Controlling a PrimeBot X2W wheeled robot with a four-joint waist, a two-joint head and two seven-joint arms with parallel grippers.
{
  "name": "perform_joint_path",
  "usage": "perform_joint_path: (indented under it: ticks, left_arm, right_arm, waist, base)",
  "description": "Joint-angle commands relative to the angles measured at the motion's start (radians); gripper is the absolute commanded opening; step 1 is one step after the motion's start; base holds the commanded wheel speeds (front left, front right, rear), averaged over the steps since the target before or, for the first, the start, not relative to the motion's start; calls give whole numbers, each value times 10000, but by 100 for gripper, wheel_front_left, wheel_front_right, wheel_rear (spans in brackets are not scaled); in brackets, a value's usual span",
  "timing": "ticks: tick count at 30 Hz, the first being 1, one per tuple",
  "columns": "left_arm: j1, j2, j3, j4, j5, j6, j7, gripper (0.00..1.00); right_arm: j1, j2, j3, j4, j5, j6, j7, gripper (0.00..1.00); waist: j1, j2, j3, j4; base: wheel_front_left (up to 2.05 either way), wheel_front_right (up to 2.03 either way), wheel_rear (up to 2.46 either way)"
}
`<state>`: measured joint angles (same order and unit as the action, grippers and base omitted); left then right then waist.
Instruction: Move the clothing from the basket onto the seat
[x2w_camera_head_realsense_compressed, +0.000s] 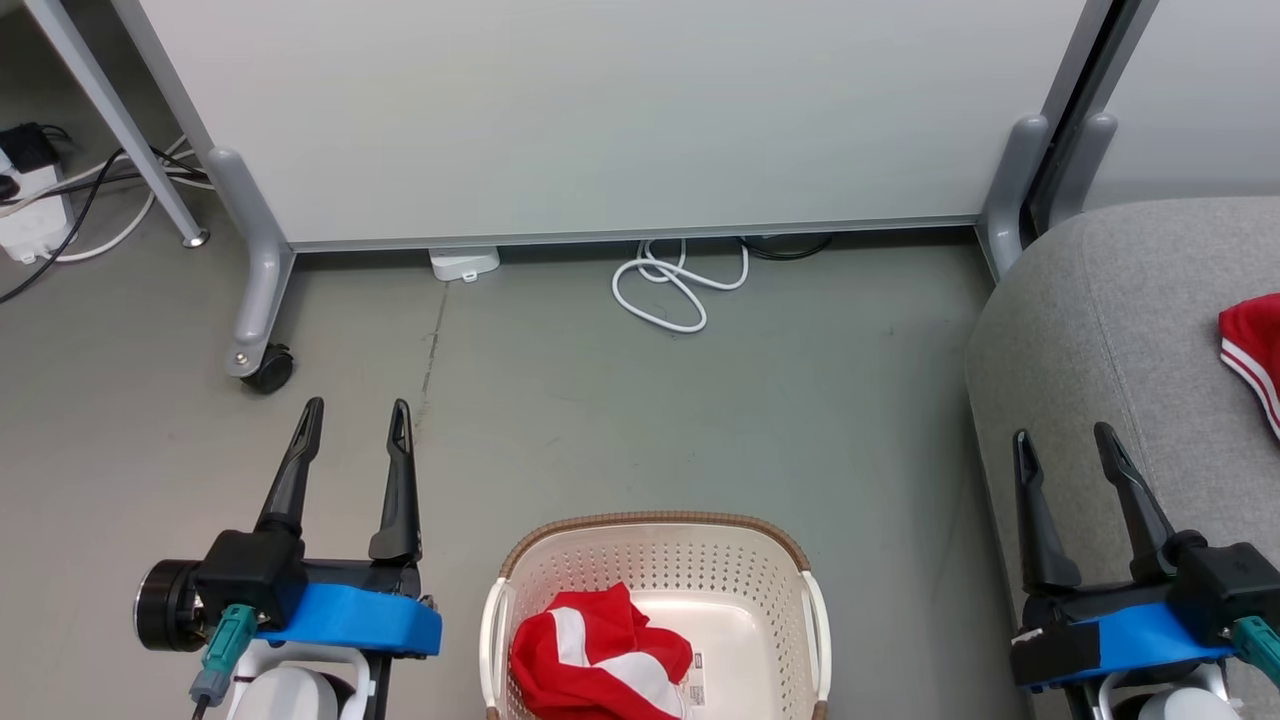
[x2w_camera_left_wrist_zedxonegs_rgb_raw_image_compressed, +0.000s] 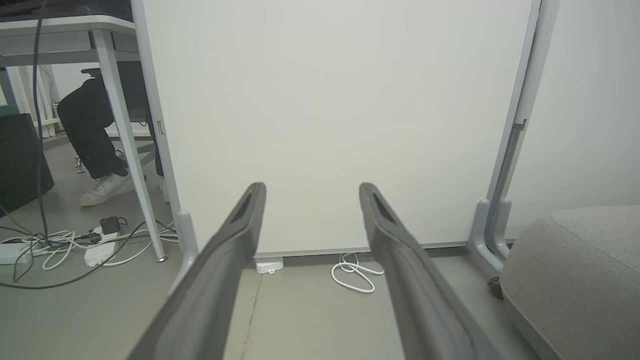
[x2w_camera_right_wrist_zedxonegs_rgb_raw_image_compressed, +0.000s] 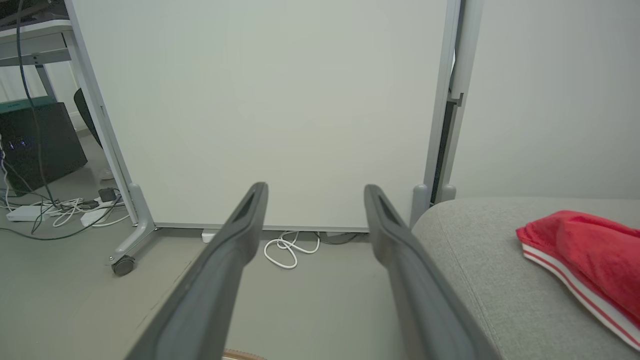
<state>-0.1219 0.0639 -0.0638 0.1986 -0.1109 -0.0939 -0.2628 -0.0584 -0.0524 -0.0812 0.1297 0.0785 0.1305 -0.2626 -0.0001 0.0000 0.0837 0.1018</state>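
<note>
We hold our left claw (x2w_camera_head_realsense_compressed: 357, 403) released, spread wide and empty, over the floor (x2w_camera_head_realsense_compressed: 700, 420) to the left of the basket (x2w_camera_head_realsense_compressed: 655, 521). Our right claw (x2w_camera_head_realsense_compressed: 1062, 432) is likewise released and empty, to the right of the basket, over the near edge of the seat (x2w_camera_head_realsense_compressed: 1100, 320). One red garment (x2w_camera_head_realsense_compressed: 590, 655) with white stripes lies crumpled inside the basket, towards its left wall. A second red garment (x2w_camera_head_realsense_compressed: 1255, 350) lies on the seat, well to the right of the basket. Beyond the basket, a coiled white cable (x2w_camera_head_realsense_compressed: 675, 285) rests on the floor at the foot of a white panel (x2w_camera_head_realsense_compressed: 600, 120).
</note>
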Motion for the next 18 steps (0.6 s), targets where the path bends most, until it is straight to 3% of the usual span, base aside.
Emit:
perform_joint_path:
  ticks: [1, 18]
  left_arm:
    - [41, -10, 69, -27, 62, -17, -31, 100]
    - [-431, -92, -149, 141, 235, -237, -31, 100]
  right_arm:
    - [100, 24, -25, -20, -60, 5, -35, 100]
    - [-72, 29, -127, -11, 102, 5, -34, 100]
  waist:
    - [1, 0, 16, -13]
    - [1, 0, 194, -48]
  base:
    - [0, 0, 0]
    - [0, 0, 0]
